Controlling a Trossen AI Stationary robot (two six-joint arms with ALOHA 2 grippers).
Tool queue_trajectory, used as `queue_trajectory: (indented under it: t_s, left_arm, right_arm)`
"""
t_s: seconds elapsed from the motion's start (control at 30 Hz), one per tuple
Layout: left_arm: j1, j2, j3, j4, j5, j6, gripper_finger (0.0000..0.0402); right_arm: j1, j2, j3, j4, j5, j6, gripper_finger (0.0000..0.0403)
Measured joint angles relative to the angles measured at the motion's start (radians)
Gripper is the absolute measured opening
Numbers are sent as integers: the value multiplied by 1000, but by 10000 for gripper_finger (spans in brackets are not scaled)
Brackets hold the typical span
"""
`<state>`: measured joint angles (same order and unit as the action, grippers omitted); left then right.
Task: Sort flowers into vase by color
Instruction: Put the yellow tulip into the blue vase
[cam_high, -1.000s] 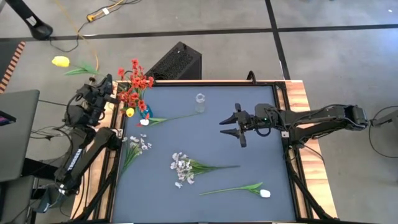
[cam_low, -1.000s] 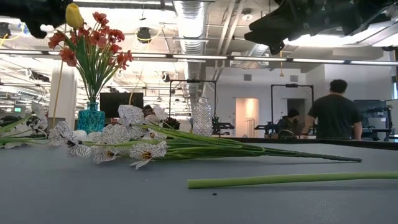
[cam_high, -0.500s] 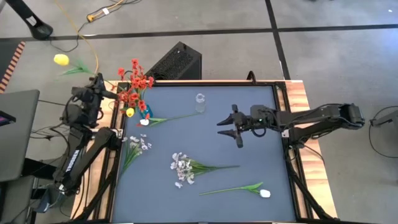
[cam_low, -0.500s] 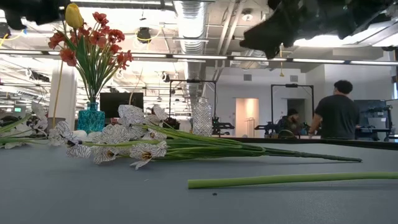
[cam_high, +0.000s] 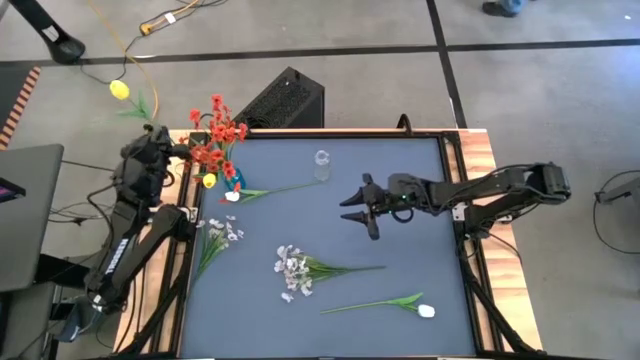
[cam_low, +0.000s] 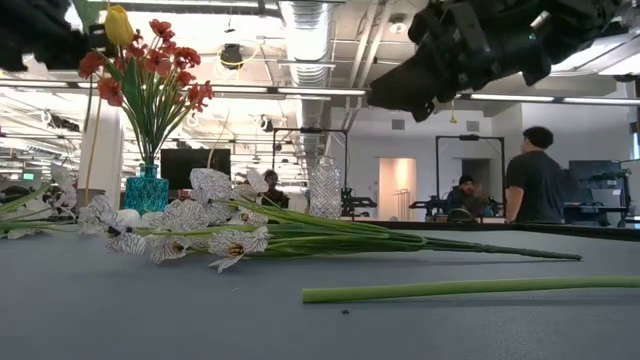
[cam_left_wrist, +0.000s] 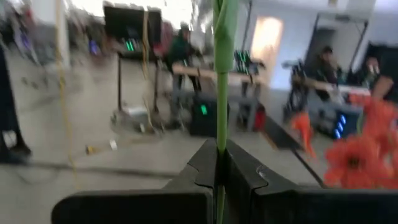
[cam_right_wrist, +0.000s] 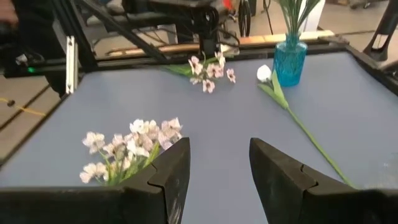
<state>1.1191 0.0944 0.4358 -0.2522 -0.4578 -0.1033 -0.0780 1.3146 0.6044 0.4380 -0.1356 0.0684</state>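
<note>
My left gripper (cam_high: 152, 138) is beyond the table's far left corner, shut on a yellow tulip whose bud (cam_high: 119, 90) is out over the floor. Beside it a teal vase (cam_low: 147, 190) holds red blossoms (cam_high: 215, 133). A yellow bud (cam_high: 209, 181) stands in the vase and a white tulip (cam_high: 232, 196) lies by it. Two white sprays (cam_high: 293, 270) (cam_high: 218, 234) and another white tulip (cam_high: 426, 311) lie on the mat. My right gripper (cam_high: 358, 213) is open and empty above the mat's middle, right of a clear glass vase (cam_high: 321, 160). My left gripper pinches the tulip's green stem (cam_left_wrist: 219, 140) between its two fingers, which lie across it. The stem runs on past the fingers to the bud, toward the far left. The flower is lifted clear of the table.
A black box (cam_high: 285, 98) stands behind the table's far edge. A laptop (cam_high: 25, 215) sits left of the table. People stand in the room beyond the table (cam_low: 540, 185). Bare mat (cam_high: 420, 255) lies on the far part of the right half.
My left gripper has turned with the yellow tulip, so that its bud has swung from far left of the table toward the far side, nearer the vase. My right gripper has gone toward the table's left edge, staying open.
</note>
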Motion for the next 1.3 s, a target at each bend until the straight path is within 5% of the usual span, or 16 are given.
queue_trajectory:
  t_s: [0.2,0.53,0.8,1.13,1.3]
  left_arm:
    - [0,17,-4,-85,149,-144,0]
    - [-1,-40,-224,121,438,-395,0]
    - [-2,-93,-274,157,474,-431,0]
    - [-2,-90,-86,-58,459,-381,0]
    - [-2,-90,-107,-111,461,-388,0]
  right_arm:
    - [18,-22,0,16,-3,3,191]
    - [53,-19,0,10,-5,0,191]
    - [42,-19,0,11,-5,0,191]
    - [14,-20,0,12,-5,3,191]
    - [10,-20,0,21,-5,-2,191]
